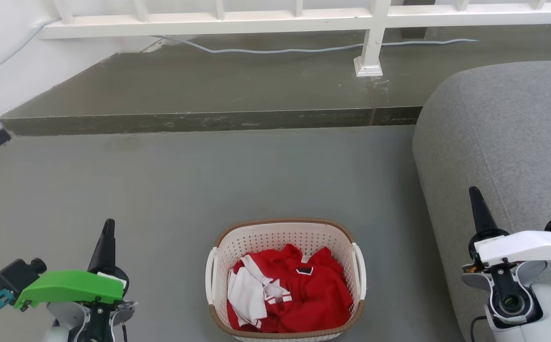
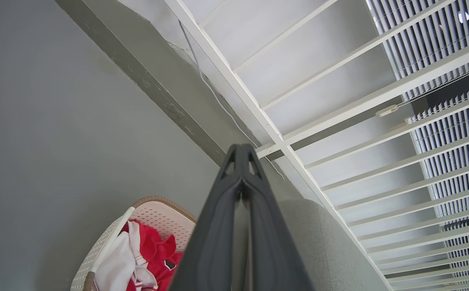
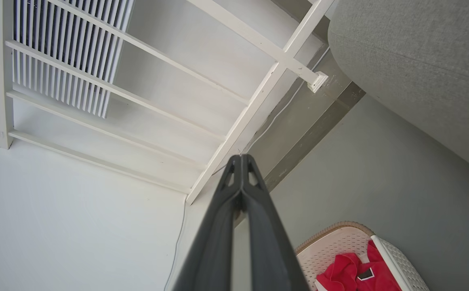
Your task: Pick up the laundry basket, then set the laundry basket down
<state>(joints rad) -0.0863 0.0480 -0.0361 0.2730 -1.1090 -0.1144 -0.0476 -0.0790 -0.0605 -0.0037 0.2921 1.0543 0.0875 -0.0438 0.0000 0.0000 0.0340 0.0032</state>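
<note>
Laundry basket (image 1: 275, 240) stands upright on the grey floor (image 1: 161, 190) at the bottom centre of our head view, close to the lower edge and well apart from both of our grippers. Reading that frame from the left, a white wall (image 1: 0, 57) takes the upper left corner. At the lower left our left gripper (image 1: 108, 228) points up the frame above a green cover (image 1: 71, 287), over the floor. In the left wrist view its two fingers (image 2: 218, 226) are pressed together right to the tip with nothing between them, and the basket appears at the lower left of that frame. At the centre of the head view the basket has a brown rim and a white loop handle (image 1: 210, 275) on its left side, with a second loop handle (image 1: 360, 273) on its right. Inside it a white garment (image 1: 247, 294) lies at the left and a red garment (image 1: 318, 294) covers the rest. Above it in the frame a raised step (image 1: 209, 95) runs across, with a white railing (image 1: 256, 21) and a pale cable (image 1: 280, 50) near the top. At the lower right our right gripper (image 1: 476, 199) points up above a white cover (image 1: 522, 247), in front of a grey sofa (image 1: 517, 118) on the right side. In the right wrist view its fingers (image 3: 218, 230) are likewise closed together on nothing, and the basket is at the lower right of that frame.
</note>
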